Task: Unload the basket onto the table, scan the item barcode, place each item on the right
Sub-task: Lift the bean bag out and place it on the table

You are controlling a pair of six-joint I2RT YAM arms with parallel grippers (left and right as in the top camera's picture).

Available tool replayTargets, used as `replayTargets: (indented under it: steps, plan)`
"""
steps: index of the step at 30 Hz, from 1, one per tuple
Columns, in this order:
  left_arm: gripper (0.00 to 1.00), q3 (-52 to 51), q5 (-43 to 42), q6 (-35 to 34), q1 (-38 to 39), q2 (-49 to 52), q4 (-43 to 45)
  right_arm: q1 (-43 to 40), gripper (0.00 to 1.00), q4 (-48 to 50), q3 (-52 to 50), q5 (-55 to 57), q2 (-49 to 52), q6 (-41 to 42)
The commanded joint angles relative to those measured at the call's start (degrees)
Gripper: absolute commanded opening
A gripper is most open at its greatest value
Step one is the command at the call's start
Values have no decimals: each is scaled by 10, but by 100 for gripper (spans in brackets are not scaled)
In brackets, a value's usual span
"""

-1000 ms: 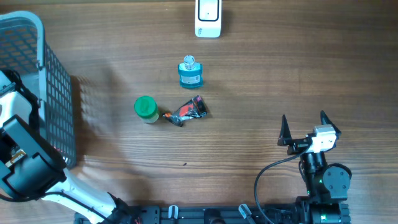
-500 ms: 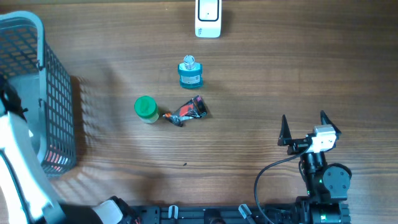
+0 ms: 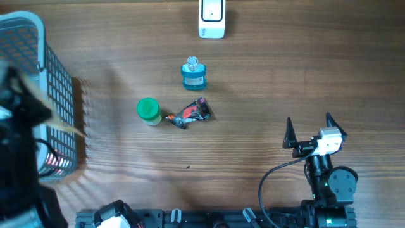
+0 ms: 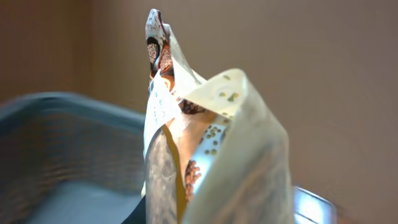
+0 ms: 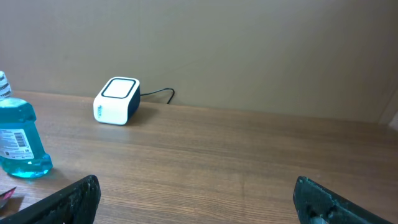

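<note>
left gripper (image 4: 149, 214) is clamped on a pouch (image 4: 205, 143), holding it upright over the basket (image 3: 60, 82) at far left. i'd say it's lifted clear so it can be put down on the table by the wrapper. right gripper (image 3: 309, 118) sits wide open and empty, well apart. the green jar (image 3: 148, 109), wrapper (image 3: 188, 113) and blue bottle (image 3: 193, 74) stand between pouch and scanner. no barcode showing yet.
</note>
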State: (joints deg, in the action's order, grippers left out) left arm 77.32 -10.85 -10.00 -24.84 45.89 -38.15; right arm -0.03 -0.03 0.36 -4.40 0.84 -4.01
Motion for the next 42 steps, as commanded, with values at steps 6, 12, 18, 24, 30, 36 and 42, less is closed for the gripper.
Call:
replayTargets:
  steps: [6, 12, 18, 24, 30, 36, 42]
  plan:
    - [4, -27, -104, 2, 206, 70, -93, 1, 100, 1, -1, 5, -3, -4]
    - [4, -44, 17, 21, 439, 207, -94, 1, 100, 2, -1, 5, -3, -4]
    - [4, -44, 202, 21, 638, 381, -87, 1, 100, 2, -1, 5, -3, -4]
    - [4, -44, 285, 23, 733, 537, -45, 1, 100, 2, -1, 5, -3, -4]
    - [13, -44, 298, 23, 754, 610, 6, 1, 100, 1, -1, 5, -3, -4]
    - [85, -40, 297, 22, 754, 595, 32, 1, 100, 1, -1, 5, -3, -5]
    - [100, -1, 287, 22, 773, 513, -14, 1, 100, 2, -1, 5, -3, -4]
